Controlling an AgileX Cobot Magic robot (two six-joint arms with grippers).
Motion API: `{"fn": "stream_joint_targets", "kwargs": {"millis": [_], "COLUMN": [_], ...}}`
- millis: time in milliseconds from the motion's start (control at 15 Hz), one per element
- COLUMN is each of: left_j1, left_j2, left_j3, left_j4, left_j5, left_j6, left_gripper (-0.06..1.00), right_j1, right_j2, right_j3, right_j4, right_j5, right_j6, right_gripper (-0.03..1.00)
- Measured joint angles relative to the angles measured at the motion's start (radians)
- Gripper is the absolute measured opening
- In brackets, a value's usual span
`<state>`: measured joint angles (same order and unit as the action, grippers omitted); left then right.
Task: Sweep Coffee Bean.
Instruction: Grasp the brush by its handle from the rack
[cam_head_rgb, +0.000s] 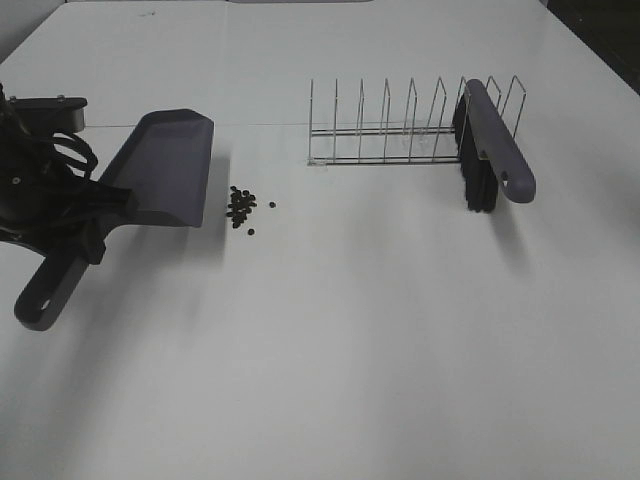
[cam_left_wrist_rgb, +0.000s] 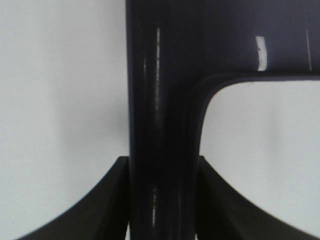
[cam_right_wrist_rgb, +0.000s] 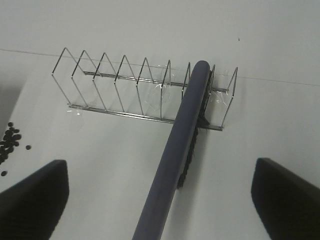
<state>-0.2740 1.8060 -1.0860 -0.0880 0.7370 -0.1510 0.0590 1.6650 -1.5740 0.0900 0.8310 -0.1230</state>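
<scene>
The left gripper (cam_left_wrist_rgb: 162, 200) clamped the dustpan (cam_head_rgb: 165, 165) handle near the table's left edge, coffee beans (cam_head_rgb: 241, 207) just beside its lip — the right gripper (cam_right_wrist_rgb: 160, 200) gaped open above the brush (cam_head_rgb: 495, 150) in the rack (cam_head_rgb: 385, 130).

Exterior high: elevated, looks down over the whole white surface (cam_head_rgb: 400, 350). Left wrist: tight close-up, frame filled by the grey-purple plastic dustpan (cam_left_wrist_rgb: 160, 100) handle. Right wrist: mid-range, angled down at the silver wire rack (cam_right_wrist_rgb: 125, 95). Rack and small dark coffee beans (cam_right_wrist_rgb: 9, 142) also show in exterior high, dustpan too.
</scene>
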Motion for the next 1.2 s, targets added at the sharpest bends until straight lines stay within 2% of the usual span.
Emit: {"fn": "stream_joint_targets", "kwargs": {"millis": [333, 400, 467, 667, 867, 1200], "left_j1": [0.000, 0.000, 0.000, 0.000, 0.000, 0.000], "left_j2": [0.000, 0.000, 0.000, 0.000, 0.000, 0.000], "left_j3": [0.000, 0.000, 0.000, 0.000, 0.000, 0.000], "left_j4": [-0.008, -0.008, -0.008, -0.014, -0.019, -0.019], "left_j5": [0.000, 0.000, 0.001, 0.002, 0.002, 0.002], "left_j6": [0.000, 0.000, 0.000, 0.000, 0.000, 0.000], "left_gripper": [0.32, 0.32, 0.32, 0.32, 0.32, 0.32], "right_j1": [0.000, 0.000, 0.000, 0.000, 0.000, 0.000], "right_j2": [0.390, 0.522, 0.571, 0.661, 0.730, 0.801], "right_j3": [-0.394, -0.510, -0.548, -0.603, -0.608, -0.608], "right_j4": [-0.039, -0.090, -0.123, -0.149, -0.149, -0.149], "right_j5": [0.169, 0.209, 0.218, 0.225, 0.221, 0.145], "right_j6": [-0.001, 0.019, 0.055, 0.106, 0.109, 0.109], "right_gripper": [0.73, 0.68, 0.66, 0.61, 0.60, 0.57]}}
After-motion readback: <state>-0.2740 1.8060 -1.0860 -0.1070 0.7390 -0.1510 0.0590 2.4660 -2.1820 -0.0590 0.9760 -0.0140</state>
